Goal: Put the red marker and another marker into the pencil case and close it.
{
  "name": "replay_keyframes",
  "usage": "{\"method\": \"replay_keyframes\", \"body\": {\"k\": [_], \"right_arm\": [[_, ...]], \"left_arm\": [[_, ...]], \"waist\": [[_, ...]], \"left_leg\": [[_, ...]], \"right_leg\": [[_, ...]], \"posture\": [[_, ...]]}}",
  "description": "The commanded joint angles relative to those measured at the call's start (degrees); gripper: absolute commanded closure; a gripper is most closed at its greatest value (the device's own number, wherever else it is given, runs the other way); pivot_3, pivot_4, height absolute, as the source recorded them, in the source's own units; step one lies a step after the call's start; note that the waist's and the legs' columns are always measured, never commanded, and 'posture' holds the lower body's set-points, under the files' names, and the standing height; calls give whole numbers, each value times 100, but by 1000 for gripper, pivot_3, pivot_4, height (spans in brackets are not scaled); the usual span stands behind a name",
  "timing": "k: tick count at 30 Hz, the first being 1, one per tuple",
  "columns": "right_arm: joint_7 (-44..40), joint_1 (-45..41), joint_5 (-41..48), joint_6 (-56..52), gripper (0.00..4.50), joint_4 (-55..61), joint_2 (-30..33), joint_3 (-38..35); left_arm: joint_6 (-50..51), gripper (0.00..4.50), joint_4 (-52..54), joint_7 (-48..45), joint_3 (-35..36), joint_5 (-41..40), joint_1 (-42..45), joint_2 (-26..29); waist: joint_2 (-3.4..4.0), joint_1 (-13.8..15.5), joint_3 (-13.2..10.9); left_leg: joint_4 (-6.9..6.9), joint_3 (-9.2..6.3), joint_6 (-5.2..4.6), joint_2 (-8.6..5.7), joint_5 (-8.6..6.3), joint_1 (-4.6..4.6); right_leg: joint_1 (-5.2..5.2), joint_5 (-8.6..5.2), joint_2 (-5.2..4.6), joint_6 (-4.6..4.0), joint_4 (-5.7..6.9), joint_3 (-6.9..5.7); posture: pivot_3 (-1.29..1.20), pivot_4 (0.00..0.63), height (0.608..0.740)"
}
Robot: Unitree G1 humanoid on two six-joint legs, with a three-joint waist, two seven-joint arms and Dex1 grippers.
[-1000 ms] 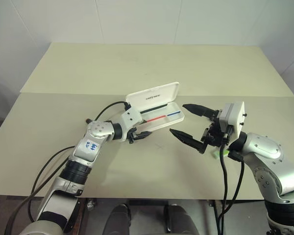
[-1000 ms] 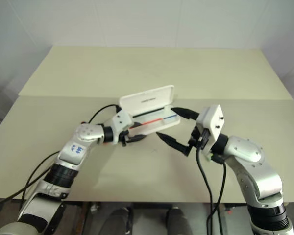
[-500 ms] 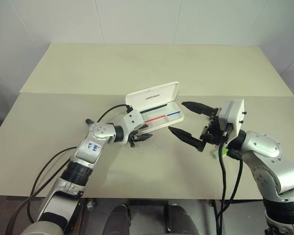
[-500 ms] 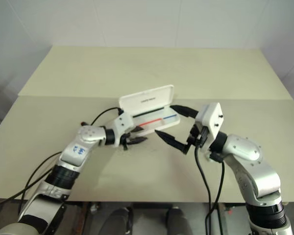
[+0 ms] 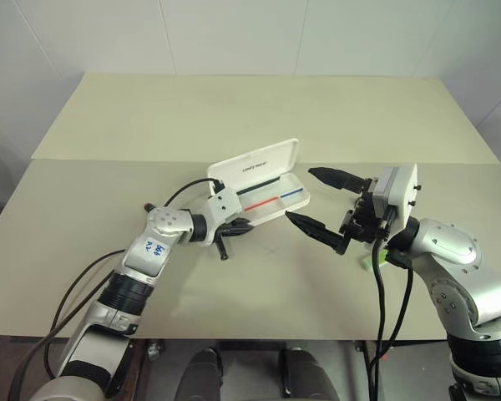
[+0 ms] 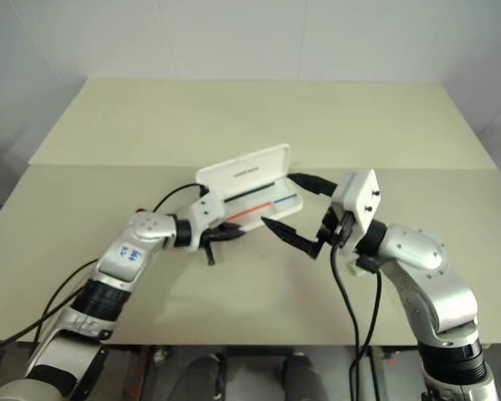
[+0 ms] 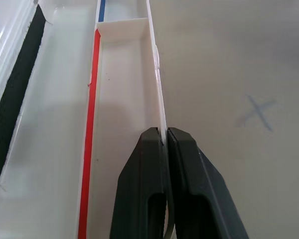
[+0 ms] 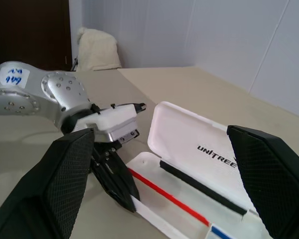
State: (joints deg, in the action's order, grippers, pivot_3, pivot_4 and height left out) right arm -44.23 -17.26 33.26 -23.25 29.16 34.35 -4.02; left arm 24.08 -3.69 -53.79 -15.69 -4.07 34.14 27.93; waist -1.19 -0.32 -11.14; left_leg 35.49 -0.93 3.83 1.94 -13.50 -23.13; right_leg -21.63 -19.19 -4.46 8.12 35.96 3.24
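The open case (image 5: pixel 263 188) sits mid-counter (image 5: pixel 234 109), light, stiff, slippery plastic, its thin front wall pinched by the closed left tool (image 7: pixel 165 142); the right tool (image 5: pixel 317 200) gapes empty beside it.

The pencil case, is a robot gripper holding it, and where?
Yes. The left gripper is shut on the pencil case, pinching the thin front wall of its open tray. The right gripper is open and holds nothing.

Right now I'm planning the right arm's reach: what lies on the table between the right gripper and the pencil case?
Bare table: the left eye view shows nothing between the open right gripper and the pencil case.
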Motion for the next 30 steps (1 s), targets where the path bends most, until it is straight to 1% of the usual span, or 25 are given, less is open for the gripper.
{"method": "replay_keyframes", "body": {"k": [1, 4, 7, 11, 15, 18, 22, 24, 30], "right_arm": [[-233, 191, 237, -109, 0, 226, 309, -292], [-409, 576, 371, -162, 0, 333, 593, -567], [-590, 1018, 425, -137, 0, 422, 872, -846], [-858, 1512, 431, -72, 0, 457, 1134, -1181], [-1009, 1761, 513, -83, 0, 508, 1264, -1400], [-1047, 1793, 534, -86, 0, 526, 1304, -1454], [-969, 1632, 533, -113, 0, 607, 1289, -1320], [-926, 1563, 526, -130, 0, 638, 1250, -1239], [-837, 1375, 493, -132, 0, 626, 1166, -1063]], "left_arm": [[-196, 4455, 721, -623, -61, -232, -170, 347], [-179, 4455, 1022, -813, -22, -274, -366, 605], [-166, 4455, 1226, -877, -44, -265, -525, 750], [-197, 4455, 1278, -834, -105, -226, -609, 693], [-240, 4455, 1256, -782, -186, -218, -617, 544], [-289, 4455, 1193, -764, -252, -171, -617, 466], [-511, 4455, 995, -744, -297, -102, -641, 448], [-799, 4455, 859, -797, -359, 17, -642, 532], [-968, 4455, 688, -852, -323, 67, -633, 604]], "waist": [[0, 10, 0], [0, 34, 0], [0, 27, 0], [-1, 25, 0], [-1, 22, 0], [-1, 20, -1], [-1, 10, -1], [-1, 13, -1], [-2, 16, -1]], "left_leg": [[-1, 0, 0, 0, 0, -2], [-1, 0, -5, 1, -3, -5], [1, 1, -9, 0, -5, -5], [6, 0, -10, 0, -5, -3], [9, 1, -10, -1, -5, -3], [10, 1, -10, -1, -5, -3], [10, 0, -10, 0, -5, -1], [11, 0, -10, 0, -5, -1], [11, 0, -10, 0, -5, -3]], "right_leg": [[0, 0, 0, 0, -3, 0], [0, -1, -1, -1, -7, -1], [1, -1, -3, -2, -7, 0], [4, -1, -2, -3, -2, 1], [4, -1, -2, -3, -2, 2], [5, -1, -2, -2, -2, 2], [4, -1, -1, -2, 0, 2], [4, -1, -2, -2, 1, 2], [5, -1, -2, -2, -2, 2]], "posture": [[0, 150, 740], [0, 150, 740], [0, 150, 740], [0, 150, 740], [0, 150, 740], [0, 150, 740], [0, 150, 740], [0, 150, 740], [0, 150, 740]]}}
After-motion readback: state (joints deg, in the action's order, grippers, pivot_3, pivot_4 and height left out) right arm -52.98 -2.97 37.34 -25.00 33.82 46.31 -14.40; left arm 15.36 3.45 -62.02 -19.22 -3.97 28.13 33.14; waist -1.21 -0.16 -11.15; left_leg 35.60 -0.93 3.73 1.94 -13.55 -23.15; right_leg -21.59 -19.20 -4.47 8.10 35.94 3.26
